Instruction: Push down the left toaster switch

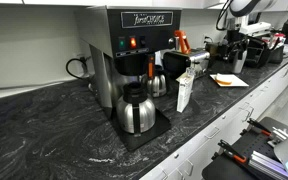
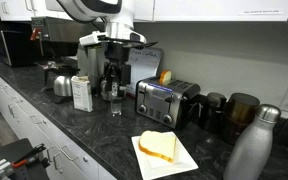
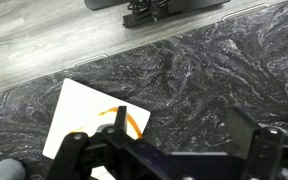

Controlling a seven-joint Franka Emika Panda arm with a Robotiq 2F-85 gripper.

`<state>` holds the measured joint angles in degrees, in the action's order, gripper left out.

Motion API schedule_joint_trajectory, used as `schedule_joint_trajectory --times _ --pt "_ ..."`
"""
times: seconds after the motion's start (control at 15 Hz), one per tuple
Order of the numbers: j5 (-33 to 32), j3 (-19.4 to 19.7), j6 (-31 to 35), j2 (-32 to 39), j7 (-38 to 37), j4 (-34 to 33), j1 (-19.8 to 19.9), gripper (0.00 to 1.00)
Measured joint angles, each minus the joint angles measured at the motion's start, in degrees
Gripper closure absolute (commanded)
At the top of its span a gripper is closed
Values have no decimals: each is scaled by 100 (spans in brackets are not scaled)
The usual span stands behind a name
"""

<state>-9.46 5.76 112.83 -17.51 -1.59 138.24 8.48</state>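
The toaster is a low dark box with a steel front, standing on the black marbled counter right of the middle in an exterior view. It is out of the wrist view, and I cannot make out its switches. My gripper hangs from the arm well above the counter, up and to the left of the toaster. In the wrist view the gripper is open and empty, with bare counter between its fingers. Among the dark shapes at the far right in an exterior view I cannot pick out the toaster.
A white paper with a slice of bread lies near the counter's front edge; it also shows in the wrist view. A coffee brewer, steel pot, carton and steel bottle stand on the counter.
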Motion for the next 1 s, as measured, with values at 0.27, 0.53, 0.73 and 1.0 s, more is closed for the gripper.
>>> schedule_joint_trajectory --times 0.27,0.53,0.73,1.0 --pt "-1 0 17 -1 -45 0 -2 0" --pt "25 81 658 0 -149 92 13 0" --pt "29 293 1223 20 -139 157 101 0" --pt "496 611 1772 62 398 249 116 0"
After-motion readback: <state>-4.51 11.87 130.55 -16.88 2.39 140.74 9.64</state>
